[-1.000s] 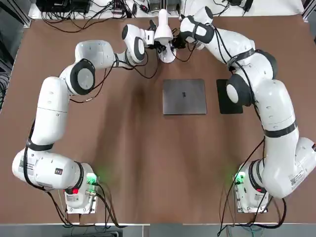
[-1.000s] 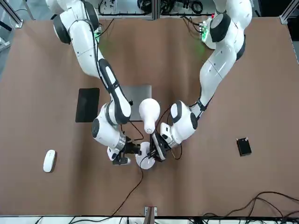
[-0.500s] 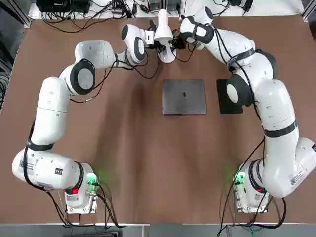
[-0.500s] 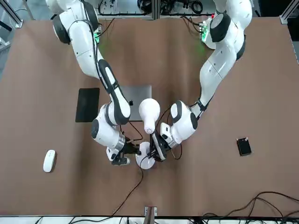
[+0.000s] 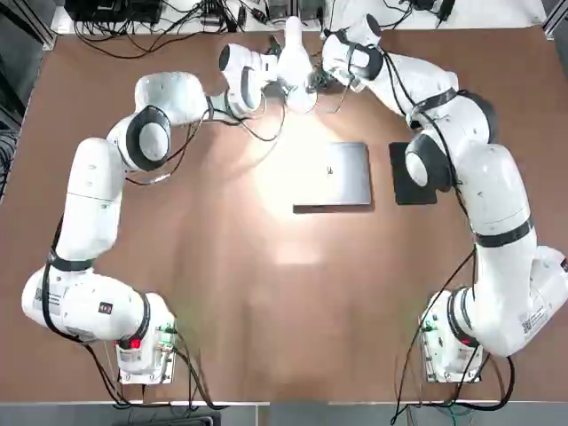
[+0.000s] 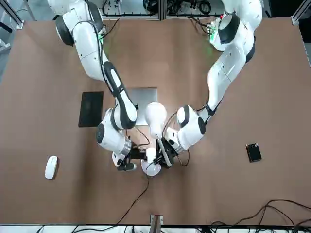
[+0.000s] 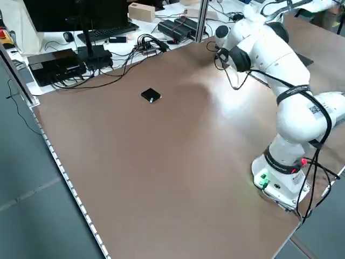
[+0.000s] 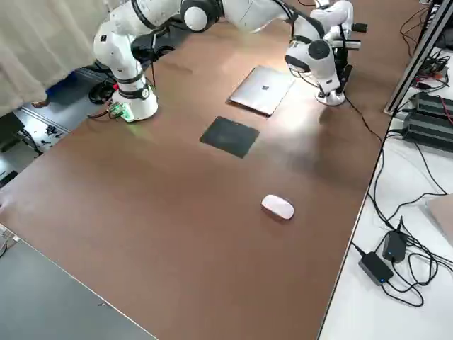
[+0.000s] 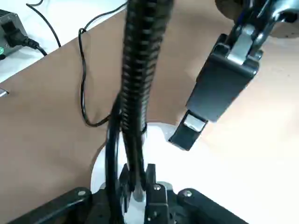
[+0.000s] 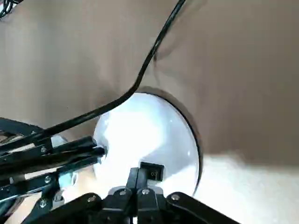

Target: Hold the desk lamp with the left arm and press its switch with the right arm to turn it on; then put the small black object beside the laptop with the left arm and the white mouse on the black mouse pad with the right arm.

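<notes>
Well, far off on the robot's left side, the small black object [image 6: 253,152] lay alone on the brown table [image 5: 266,293]. It was well apart from the laptop [image 5: 342,173].

Next came the left gripper [image 9: 138,181], at the far edge of the table. Its two fingers were pinched tight on the desk lamp [image 6: 155,118], low on the neck, just above the round white base. The lamp stood up straight between the two arms, near the far edge. Its head pointed back over the table, and a bright patch of light lay on the table and on the laptop.

On the other side of the lamp was the right gripper [image 10: 138,181]. Its fingers were squeezed together with nothing between them. The tips came down on the round base, right at the little dark switch [image 10: 153,171].

The laptop lay shut and flat in the middle of the table. Just beside it, on the robot's right, lay the black mouse pad [image 8: 229,136], with nothing on it.

Last, the white mouse [image 8: 278,207] sat by itself, well apart from the pad, nearer the table's far edge.
</notes>
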Tool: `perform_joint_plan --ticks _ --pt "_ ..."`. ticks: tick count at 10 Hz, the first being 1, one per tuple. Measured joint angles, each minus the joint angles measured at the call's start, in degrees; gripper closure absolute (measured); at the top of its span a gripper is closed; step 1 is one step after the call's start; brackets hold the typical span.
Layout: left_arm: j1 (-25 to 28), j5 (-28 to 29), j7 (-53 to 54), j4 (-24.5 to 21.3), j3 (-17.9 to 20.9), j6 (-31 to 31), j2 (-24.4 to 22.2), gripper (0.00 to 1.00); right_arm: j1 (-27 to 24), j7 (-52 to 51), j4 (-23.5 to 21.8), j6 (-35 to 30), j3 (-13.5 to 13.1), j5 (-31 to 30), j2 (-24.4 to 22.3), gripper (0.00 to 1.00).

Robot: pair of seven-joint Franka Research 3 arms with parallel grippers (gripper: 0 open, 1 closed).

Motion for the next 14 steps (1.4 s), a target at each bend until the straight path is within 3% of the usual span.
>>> perform_joint_plan --ticks 3,5,8,10,14 --pt "0.06 0.0 0.0 0.0 0.08 0.21 0.0 0.84 0.34 0.49 0.21 0.22 -0.13 0.0 0.1 0.99" --pt "0.05 0.0 0.0 0.0 0.07 0.25 0.0 0.84 -0.35 1.51 1.75 -7.0 -1.32 -0.76 -0.32 0.99" --pt "0.04 0.0 0.0 0.0 0.07 0.3 0.01 0.81 -7.66 2.34 2.99 -21.88 -2.29 -12.82 -6.94 0.97" --pt "0.01 0.0 0.04 0.12 -0.03 0.54 -0.02 0.53 -11.46 2.36 2.71 -26.72 -3.17 -23.65 -9.58 0.7" --pt "0.97 0.0 0.1 -0.71 0.14 0.78 -1.48 0.0 -12.75 0.92 1.35 -26.08 -13.67 -32.66 -10.14 0.11"
